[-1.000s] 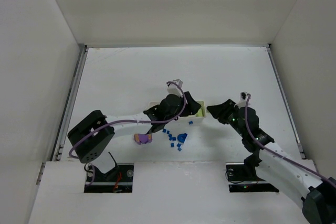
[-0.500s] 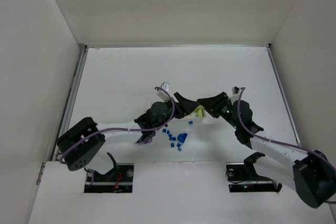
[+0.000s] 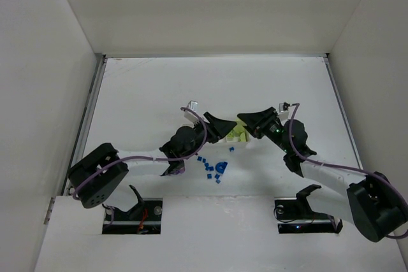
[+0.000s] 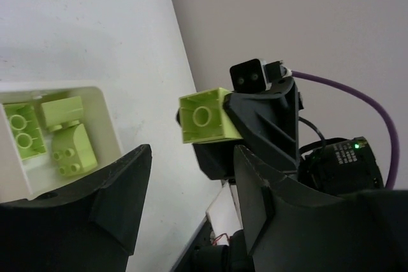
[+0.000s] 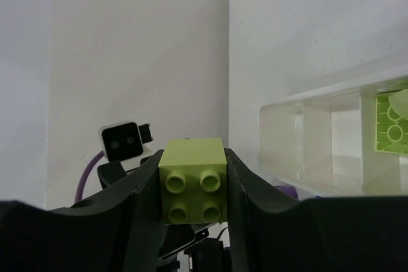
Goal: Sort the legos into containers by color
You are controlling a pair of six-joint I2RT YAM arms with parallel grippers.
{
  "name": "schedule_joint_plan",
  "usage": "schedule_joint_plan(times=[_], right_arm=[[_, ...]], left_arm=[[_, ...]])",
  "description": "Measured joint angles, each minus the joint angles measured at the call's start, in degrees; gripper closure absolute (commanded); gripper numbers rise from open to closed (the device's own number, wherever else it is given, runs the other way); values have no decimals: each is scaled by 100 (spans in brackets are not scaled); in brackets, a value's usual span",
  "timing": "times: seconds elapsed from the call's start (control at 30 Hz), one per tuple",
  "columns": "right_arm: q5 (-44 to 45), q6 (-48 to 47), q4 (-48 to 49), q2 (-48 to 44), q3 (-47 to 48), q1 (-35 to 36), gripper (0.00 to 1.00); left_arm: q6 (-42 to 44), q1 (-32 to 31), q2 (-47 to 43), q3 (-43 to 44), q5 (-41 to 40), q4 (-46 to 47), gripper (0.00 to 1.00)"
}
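Observation:
My right gripper [image 5: 193, 164] is shut on a yellow-green brick [image 5: 193, 179], held in the air beside the white tray [image 5: 331, 109]. The left wrist view shows that brick [image 4: 205, 116] in the right gripper's fingers. My left gripper [image 4: 191, 202] is open and empty, close to the tray's end compartment [image 4: 107, 122], which holds three yellow-green pieces [image 4: 64, 141]. In the top view the left gripper [image 3: 222, 125] and right gripper [image 3: 247, 122] face each other over the tray [image 3: 237, 137]. Small blue bricks [image 3: 208, 167] and a larger blue piece [image 3: 221, 167] lie in front.
The purple-and-orange piece [image 3: 176, 170] lies partly under my left arm. The left arm covers most of the tray's left part in the top view. White walls stand on the left, right and far sides of the table.
My right gripper has moved left with the yellow-green brick to the tray. My left gripper has drawn back and risen, and its arm now covers most of the purple-and-orange piece.

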Motion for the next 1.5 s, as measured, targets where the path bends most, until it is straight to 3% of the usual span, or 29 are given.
schedule_joint_plan(times=[0.27, 0.43, 0.77, 0.93, 1.23, 1.5], right_arm=[[-658, -358, 142, -2, 0, -407, 72], [-975, -1139, 249, 50, 33, -387, 72], [-1410, -2776, 997, 127, 199, -59, 71], [-1661, -3362, 1200, 129, 199, -66, 71], [-1720, -4186, 1099, 297, 356, 256, 71], [-1556, -4577, 960, 494, 393, 501, 71]], left_arm=[[197, 181, -772, -267, -153, -382, 41], [-964, 756, -1191, -129, 201, -1189, 36], [-3132, 1172, -520, 240, 1858, -1755, 33], [-3740, 1176, -293, 282, 2437, -1576, 34], [-4210, 1239, -197, 282, 2691, -1202, 37], [-4430, 1237, 153, 282, 2741, -868, 51]])
